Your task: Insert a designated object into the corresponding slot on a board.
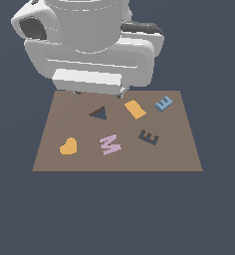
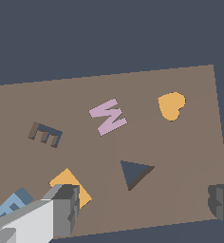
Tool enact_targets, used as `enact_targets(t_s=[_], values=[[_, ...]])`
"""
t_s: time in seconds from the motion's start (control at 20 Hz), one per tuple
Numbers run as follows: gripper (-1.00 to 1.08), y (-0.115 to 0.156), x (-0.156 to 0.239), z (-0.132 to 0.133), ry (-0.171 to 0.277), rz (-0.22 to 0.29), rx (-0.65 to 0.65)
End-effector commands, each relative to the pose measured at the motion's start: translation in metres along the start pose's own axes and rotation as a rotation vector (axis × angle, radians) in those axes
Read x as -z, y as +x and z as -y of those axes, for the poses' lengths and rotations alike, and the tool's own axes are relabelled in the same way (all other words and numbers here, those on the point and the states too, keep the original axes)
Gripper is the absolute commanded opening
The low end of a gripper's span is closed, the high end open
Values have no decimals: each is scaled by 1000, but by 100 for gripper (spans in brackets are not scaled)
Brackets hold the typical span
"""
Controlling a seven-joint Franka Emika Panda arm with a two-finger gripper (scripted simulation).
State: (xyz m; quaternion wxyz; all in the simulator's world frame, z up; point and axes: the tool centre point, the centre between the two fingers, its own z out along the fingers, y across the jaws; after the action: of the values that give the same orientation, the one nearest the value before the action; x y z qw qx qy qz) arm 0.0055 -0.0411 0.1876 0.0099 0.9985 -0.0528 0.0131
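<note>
In the exterior view, a large flat brown rectangular board (image 1: 117, 130) lies on a dark blue-grey floor (image 1: 117, 214). The bulky white robot arm (image 1: 87, 42) looms over the board's far edge, hiding most of the gripper (image 1: 99, 91); only two small dark tips show under the white body, and from here I cannot tell how the fingers stand. A small light-blue E-shaped block (image 1: 163, 103) rests on the board near its far corner on the exterior view's right. Just beside it, toward the exterior view's left, lies a flat orange rectangle (image 1: 135, 109). A dark E-shaped slot (image 1: 149, 137) sits nearer the camera than the blue block, apart from it. A dark triangular recess (image 1: 99, 114) lies left of the rectangle, a pink M-shaped piece (image 1: 110, 144) sits near the board's middle, and an orange heart-shaped piece (image 1: 68, 147) lies toward the exterior view's left.

In the wrist view, two grey fingers (image 2: 66, 209) stand wide apart with nothing between them, so the gripper (image 2: 144, 206) is open above the board (image 2: 190, 142). The blue E block (image 2: 12, 205) shows partly behind one finger, touching neither. The orange rectangle (image 2: 69, 182) lies next to it, partly covered by that finger. The E slot (image 2: 45, 134), the pink M (image 2: 108, 116), the heart (image 2: 171, 105) and the triangular recess (image 2: 134, 172) are all in sight.
</note>
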Motion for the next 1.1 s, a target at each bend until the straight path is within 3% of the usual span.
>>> enact_targets(t_s=[0.0, 0.55, 1.05], values=[[100, 0, 0, 0, 0, 0, 0], [100, -14, -10, 11, 0, 3, -60], [100, -46, -35, 42, 1, 9, -213]])
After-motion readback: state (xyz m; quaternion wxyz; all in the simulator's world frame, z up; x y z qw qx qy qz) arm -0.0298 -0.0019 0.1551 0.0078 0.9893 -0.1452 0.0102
